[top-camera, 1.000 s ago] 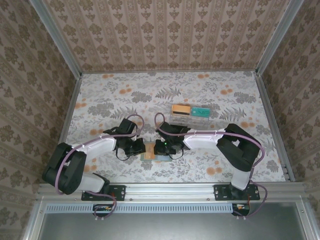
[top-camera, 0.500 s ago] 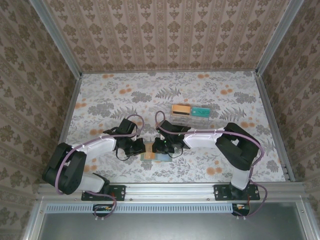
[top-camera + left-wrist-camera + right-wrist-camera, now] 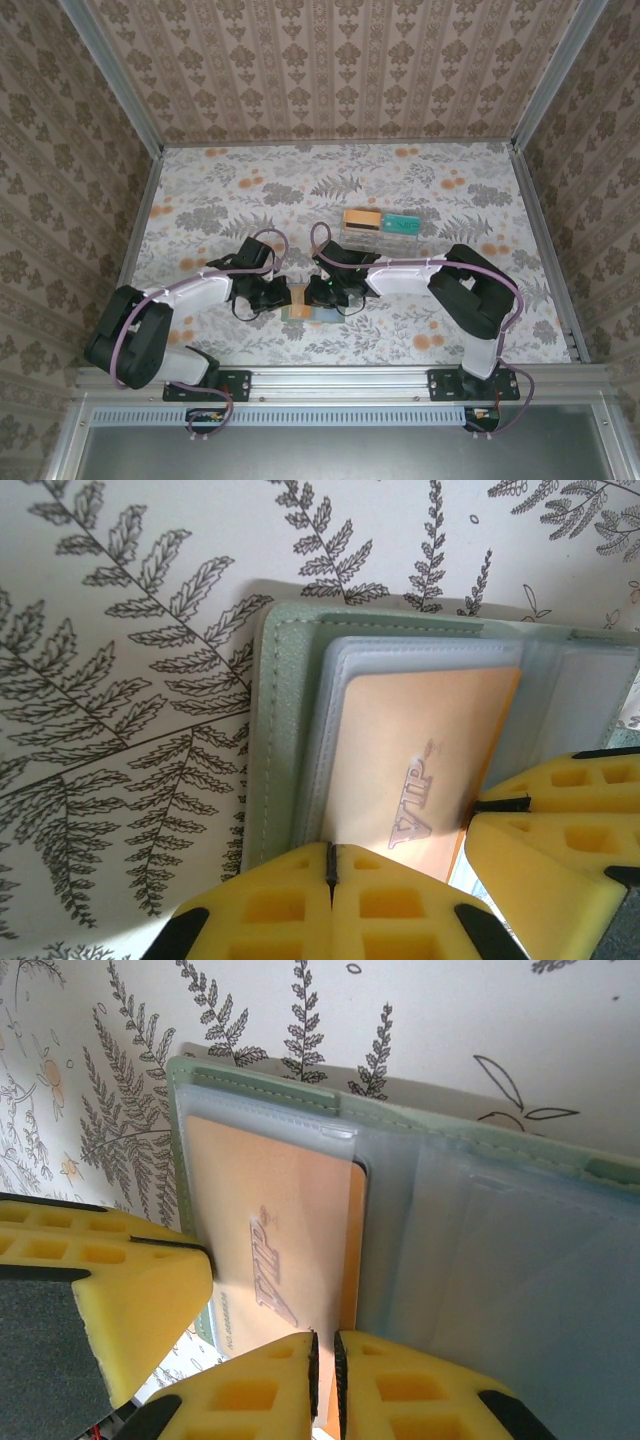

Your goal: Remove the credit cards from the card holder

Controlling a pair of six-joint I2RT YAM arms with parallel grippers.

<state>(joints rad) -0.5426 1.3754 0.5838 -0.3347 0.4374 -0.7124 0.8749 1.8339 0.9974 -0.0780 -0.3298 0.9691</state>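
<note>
Lettering "VIP" [image 3: 416,815] on tan-orange card [image 3: 400,720]

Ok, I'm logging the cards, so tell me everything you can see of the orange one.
The orange card is thin plastic with raised VIP lettering. It lies flat in a translucent sleeve of the open grey-green wallet on the table. The shut left claw meets one edge; the right claw is part open at another.

A staged robot test cell is indicated: patterned wallpaper panels [image 3: 330,70] are held in aluminium framing [image 3: 112,75] around a floral-covered table [image 3: 230,180].
</note>
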